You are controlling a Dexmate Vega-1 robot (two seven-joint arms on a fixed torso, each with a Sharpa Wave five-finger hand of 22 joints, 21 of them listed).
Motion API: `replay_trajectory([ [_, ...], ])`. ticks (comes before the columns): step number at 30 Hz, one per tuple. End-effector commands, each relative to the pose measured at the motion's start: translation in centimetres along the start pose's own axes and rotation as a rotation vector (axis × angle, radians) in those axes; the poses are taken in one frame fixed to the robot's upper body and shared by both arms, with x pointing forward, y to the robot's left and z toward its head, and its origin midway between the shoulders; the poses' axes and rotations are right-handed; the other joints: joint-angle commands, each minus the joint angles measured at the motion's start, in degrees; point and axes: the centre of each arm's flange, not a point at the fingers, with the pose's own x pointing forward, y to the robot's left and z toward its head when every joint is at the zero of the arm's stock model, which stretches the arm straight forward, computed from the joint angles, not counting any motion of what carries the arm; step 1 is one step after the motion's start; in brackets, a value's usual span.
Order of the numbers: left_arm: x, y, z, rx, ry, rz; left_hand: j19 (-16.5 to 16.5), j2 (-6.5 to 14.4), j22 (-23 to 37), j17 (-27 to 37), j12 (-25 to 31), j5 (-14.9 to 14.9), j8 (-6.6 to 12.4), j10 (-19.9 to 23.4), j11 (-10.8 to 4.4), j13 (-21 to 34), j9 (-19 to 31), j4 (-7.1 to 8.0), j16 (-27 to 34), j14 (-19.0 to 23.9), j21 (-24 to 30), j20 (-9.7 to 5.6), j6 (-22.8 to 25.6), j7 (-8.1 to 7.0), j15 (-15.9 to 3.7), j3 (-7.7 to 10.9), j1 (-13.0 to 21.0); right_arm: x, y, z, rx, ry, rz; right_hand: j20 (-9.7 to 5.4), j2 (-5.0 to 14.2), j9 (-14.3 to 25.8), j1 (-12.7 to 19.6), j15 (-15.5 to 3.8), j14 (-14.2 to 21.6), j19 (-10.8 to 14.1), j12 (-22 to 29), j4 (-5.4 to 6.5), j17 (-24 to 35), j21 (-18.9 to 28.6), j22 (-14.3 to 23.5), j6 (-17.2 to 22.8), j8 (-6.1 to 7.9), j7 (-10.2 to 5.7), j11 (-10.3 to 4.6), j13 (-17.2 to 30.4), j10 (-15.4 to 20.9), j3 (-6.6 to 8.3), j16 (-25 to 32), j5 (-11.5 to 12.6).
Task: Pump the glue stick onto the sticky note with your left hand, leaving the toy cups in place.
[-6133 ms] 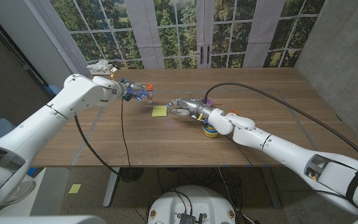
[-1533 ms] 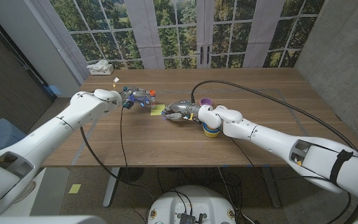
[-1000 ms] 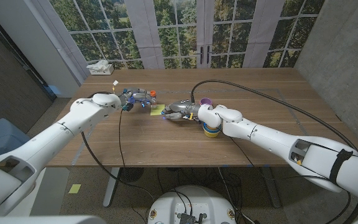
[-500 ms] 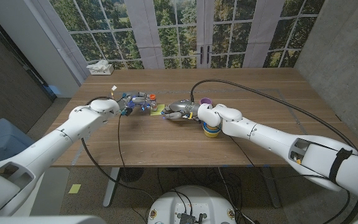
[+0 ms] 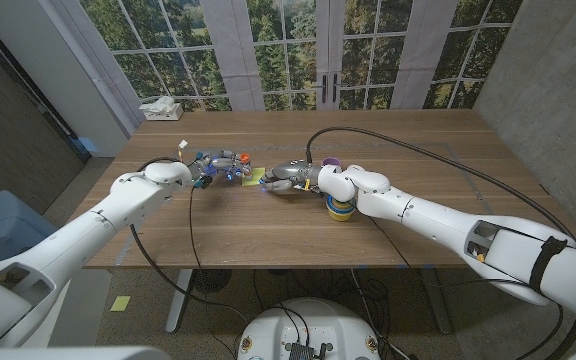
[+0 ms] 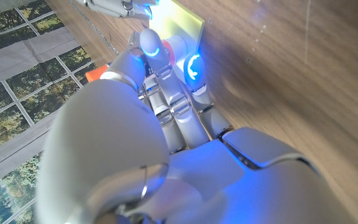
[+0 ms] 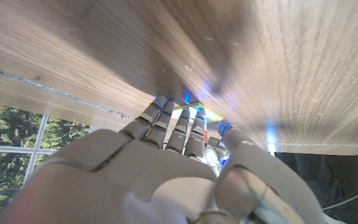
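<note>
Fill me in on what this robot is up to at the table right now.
The left robot hand holds an orange-capped glue stick at the edge of the yellow sticky note near the middle of the wooden table. The right robot hand has its fingertips on the note's other side, apparently pinning it. A stack of toy cups sits beside the right arm, with a purple cup behind it.

No readable text, label, brand or number anywhere on the table or on what lies there.
</note>
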Motion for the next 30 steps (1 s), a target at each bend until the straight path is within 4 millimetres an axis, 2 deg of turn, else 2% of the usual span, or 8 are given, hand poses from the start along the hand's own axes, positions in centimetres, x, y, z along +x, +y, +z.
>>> replay_trajectory([
  [1,0.3,-1.3,-0.1,-0.003,0.041,-0.072,-0.3,1.4,0.1,0.2,0.5,0.4,0.28,9.9,-2.88,26.1,2.9,7.12,-0.4,0.1,0.2,-8.26,2.7,2.60,-0.96,7.35,1.1,0.0,-0.2,-0.1,0.007,0.005,0.014,-1.72,-0.10,0.2,-0.7,-7.77,-0.1,0.1,-0.2,0.45,0.0,-0.1,0.3,-0.1,-0.03,-0.04,-0.01,0.2,-0.2,-0.06,0.0,0.0],
  [12,-0.7,-2.3,0.4,0.018,0.054,-0.123,-0.1,1.3,0.0,0.5,0.5,0.4,0.39,10.0,-2.81,26.1,3.2,7.11,-0.5,0.5,0.3,-8.26,2.7,2.69,-0.94,7.39,1.2,0.5,-0.4,-0.2,0.005,0.023,0.023,-1.55,-0.06,0.1,-1.5,-7.69,-0.2,0.0,-0.4,1.23,-0.1,-0.2,0.3,-0.7,-0.17,0.32,0.07,0.2,-0.7,-0.25,-0.3,0.1],
  [22,-2.0,-2.9,0.1,-0.003,0.041,-0.145,0.2,1.3,-0.1,0.5,0.7,0.4,0.46,10.1,-2.94,26.2,3.2,7.13,-0.8,0.8,0.3,-8.24,2.8,2.76,-0.95,7.40,1.1,0.9,-0.6,-0.4,0.006,0.028,0.023,-1.40,-0.18,0.1,-2.2,-7.65,-0.2,-0.1,-0.5,1.80,-0.2,-0.4,0.3,-1.2,-0.28,0.36,0.10,0.1,-1.1,-0.40,-0.5,0.2],
  [30,-2.2,-3.0,-0.2,-0.024,0.021,-0.156,0.4,1.3,0.0,0.6,0.6,0.4,0.45,10.2,-2.89,26.2,3.1,7.14,-1.0,1.0,0.3,-8.26,2.8,2.81,-0.94,7.41,1.1,1.4,-0.6,-0.2,0.001,0.026,0.031,-1.39,-0.25,0.1,-2.7,-7.53,-0.2,-0.2,-0.5,2.10,-0.3,-0.5,0.3,-1.3,-0.24,0.42,0.29,0.1,-1.2,-0.49,-0.6,0.3],
])
